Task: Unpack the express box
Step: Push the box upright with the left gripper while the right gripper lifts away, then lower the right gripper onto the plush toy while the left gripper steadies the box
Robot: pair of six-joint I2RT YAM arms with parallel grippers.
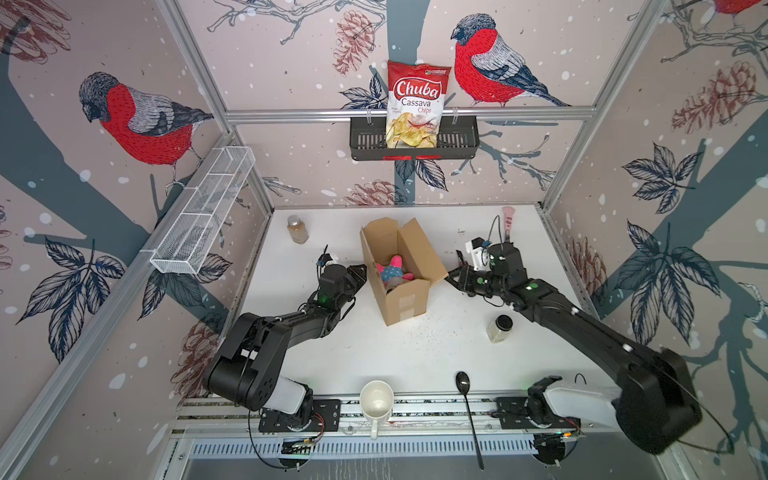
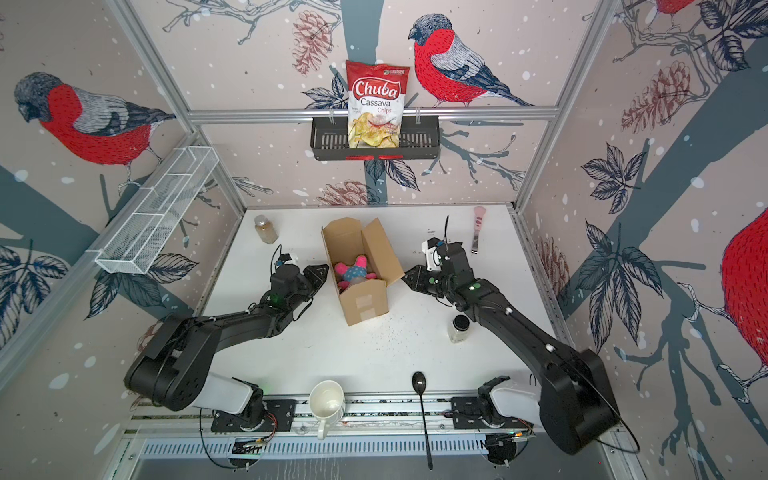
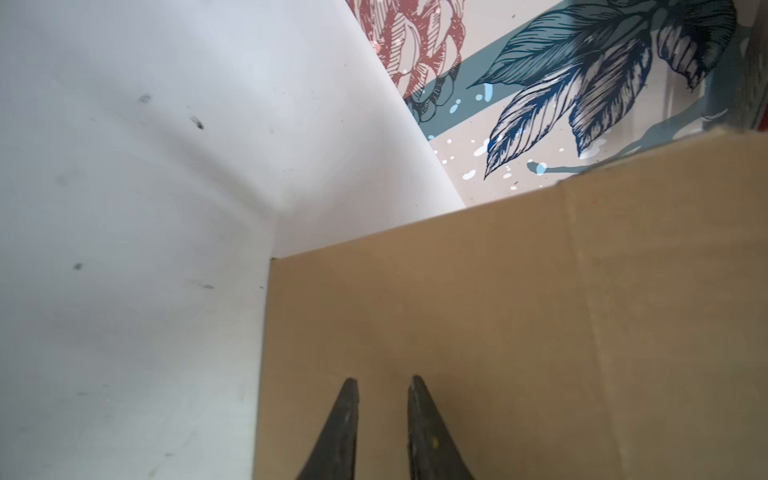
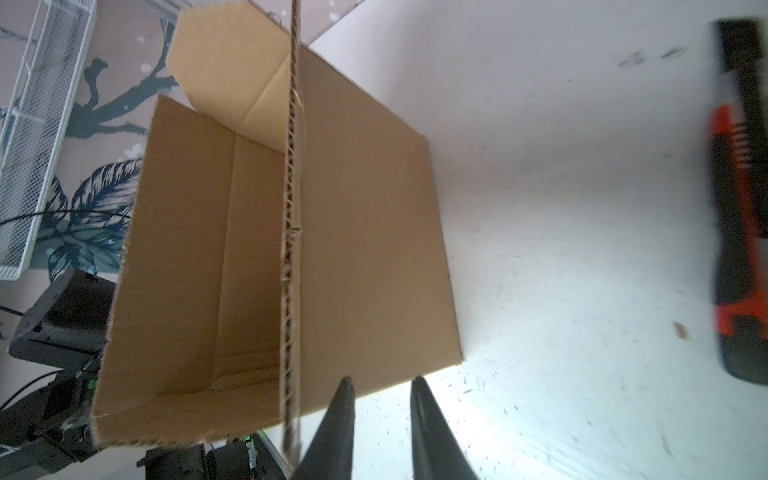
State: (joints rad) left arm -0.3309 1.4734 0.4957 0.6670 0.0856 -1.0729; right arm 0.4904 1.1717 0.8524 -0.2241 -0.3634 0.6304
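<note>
The plain brown cardboard express box [image 1: 405,303] stands open on the white table [image 1: 415,361], in the middle of both top views, a pink and blue soft toy [image 1: 390,270] inside. The left tool [image 3: 382,380], slightly spread and empty, is close to its side wall; the right tool [image 4: 380,380], also slightly spread and empty, is beside the open flap [image 1: 419,249]. The box seems light: a sideways push may slide or tip it.

The box [image 1: 405,305] is matt brown corrugated cardboard, the toy [image 1: 390,272] inside it soft cloth, the table [image 1: 374,353] smooth scuffed white, the chip bag [image 1: 417,95] at upper centre glossy.
</note>
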